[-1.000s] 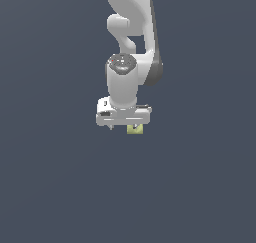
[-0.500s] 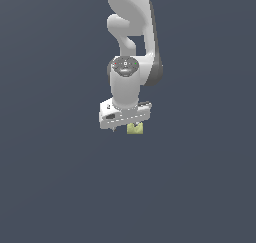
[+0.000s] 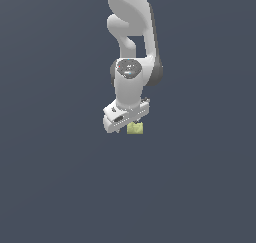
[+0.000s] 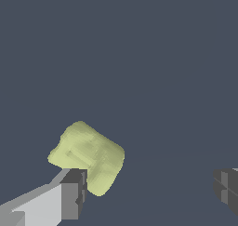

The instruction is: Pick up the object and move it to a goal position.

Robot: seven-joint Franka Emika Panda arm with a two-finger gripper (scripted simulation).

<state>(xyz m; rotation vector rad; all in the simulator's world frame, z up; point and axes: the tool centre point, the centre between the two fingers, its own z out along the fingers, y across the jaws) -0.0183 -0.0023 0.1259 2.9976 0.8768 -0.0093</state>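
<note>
Wrist view, nearest the camera: the two fingers of the pincer (image 4: 148, 192) stand spread wide, one grey pad (image 4: 74, 193) on its pale finger at one side of the frame and the other pad at the opposite edge, with open counter (image 4: 139, 57) between them. The object (image 4: 88, 156), a pale yellow-green blocky lump with rounded corners, lies just beyond the nearer pad and partly behind it; it sits beside that one finger and not centred in the gap, and whether pad and lump touch cannot be told. Nothing is pinched. Farther off there is only the uniform dark slate surface. The exterior view supplies what the wrist view lacks: the whole white arm (image 3: 131, 47) descending from the top of the frame, its wrist turned downward, with the pincer (image 3: 125, 123) at its lower end and the object (image 3: 135, 128) showing as a small yellow-green patch just under the hand, toward the exterior view's right. In that view only the fingertips peek out below the hand, so the spread is read best from the wrist view, while the lump's shape and its offset toward one finger are clearest there as well. Compared with the exterior frame one second ago, the hand has rotated about its vertical axis, its body now slanting across the frame, and sits slightly lower over the object, which has kept its place on the counter.
</note>
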